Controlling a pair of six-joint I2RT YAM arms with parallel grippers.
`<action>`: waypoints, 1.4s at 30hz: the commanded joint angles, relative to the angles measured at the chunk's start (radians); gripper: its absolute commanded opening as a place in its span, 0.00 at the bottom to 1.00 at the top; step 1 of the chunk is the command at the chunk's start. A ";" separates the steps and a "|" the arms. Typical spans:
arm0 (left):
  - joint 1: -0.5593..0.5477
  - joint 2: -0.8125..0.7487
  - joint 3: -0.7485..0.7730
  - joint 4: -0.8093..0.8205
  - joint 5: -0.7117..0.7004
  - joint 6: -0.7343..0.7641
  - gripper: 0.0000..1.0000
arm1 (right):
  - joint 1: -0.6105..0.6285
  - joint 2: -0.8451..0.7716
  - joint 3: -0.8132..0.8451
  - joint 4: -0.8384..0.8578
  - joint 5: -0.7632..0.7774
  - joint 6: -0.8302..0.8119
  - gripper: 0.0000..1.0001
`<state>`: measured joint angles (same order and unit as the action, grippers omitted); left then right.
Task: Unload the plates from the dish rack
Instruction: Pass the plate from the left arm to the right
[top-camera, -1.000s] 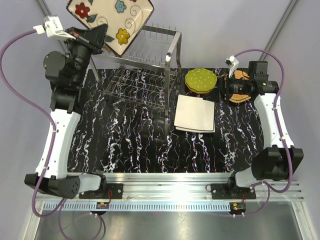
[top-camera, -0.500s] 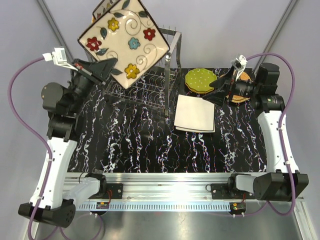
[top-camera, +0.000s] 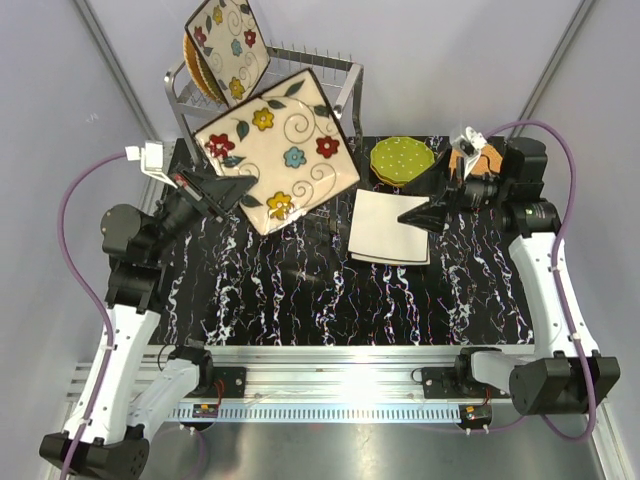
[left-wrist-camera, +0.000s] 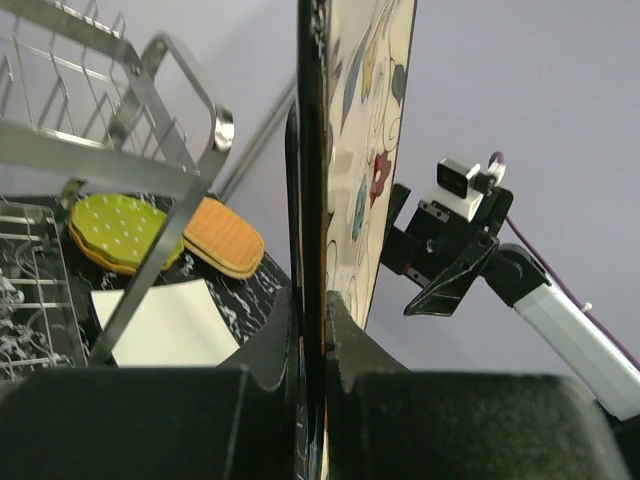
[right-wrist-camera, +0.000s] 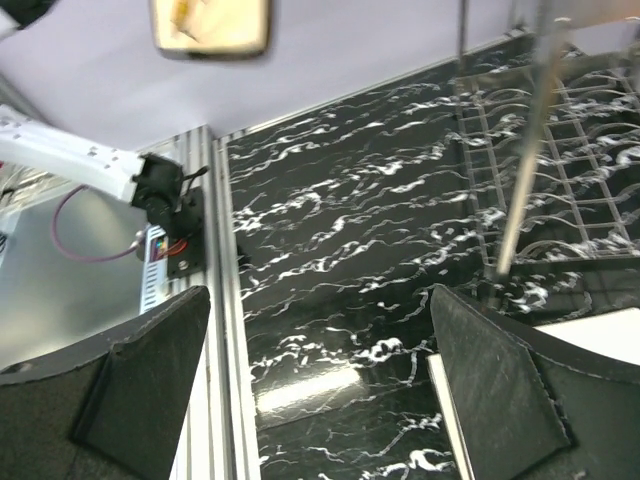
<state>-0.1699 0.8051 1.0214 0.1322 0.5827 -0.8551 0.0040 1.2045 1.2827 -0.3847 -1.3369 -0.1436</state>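
Left gripper (left-wrist-camera: 312, 325) is clamped on the held flowered plate (top-camera: 285, 150). The wrist view shows the rim edge-on, pinched tight between both fingers, with the grip at the plate's lower left edge.

Held plate is in the air, patterned face tilted up toward the top camera. It sits in front of the dish rack (top-camera: 345, 90), overlapping the rack's front in the top view. In the wrist view the rack is off to the left with a gap between them.

Two more are in the rack's top prongs, left end:
- racked flowered plate (top-camera: 225, 45), standing on edge
- racked wicker plate (top-camera: 190, 62), right behind it and mostly covered

On the table, right of the rack:
- plain cream square plate (top-camera: 392, 227), lying flat, no pattern showing
- green dotted plates (top-camera: 402, 158), just behind it; the left wrist view shows them stacked
- table wicker plate (top-camera: 480, 152), just beside the green stack, partly hidden by the right arm

Right gripper (top-camera: 420, 212) has its fingers spread wide with nothing between them. It hangs over the right part of the plain square plate. Its wrist camera looks across the black marbled table (top-camera: 300, 290) toward the rack's lower grid shelf.
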 joint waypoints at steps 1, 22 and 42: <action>-0.002 -0.072 -0.020 0.264 0.048 -0.064 0.00 | 0.033 -0.071 -0.029 0.003 -0.047 -0.045 1.00; -0.130 -0.144 -0.276 0.221 0.129 0.024 0.00 | 0.220 -0.099 -0.126 0.041 0.154 0.079 1.00; -0.289 -0.075 -0.328 0.230 0.016 0.096 0.00 | 0.315 -0.072 -0.272 0.311 0.280 0.519 0.82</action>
<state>-0.4492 0.7532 0.6590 0.1204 0.6289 -0.7448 0.3019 1.1450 1.0283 -0.1471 -1.0725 0.2985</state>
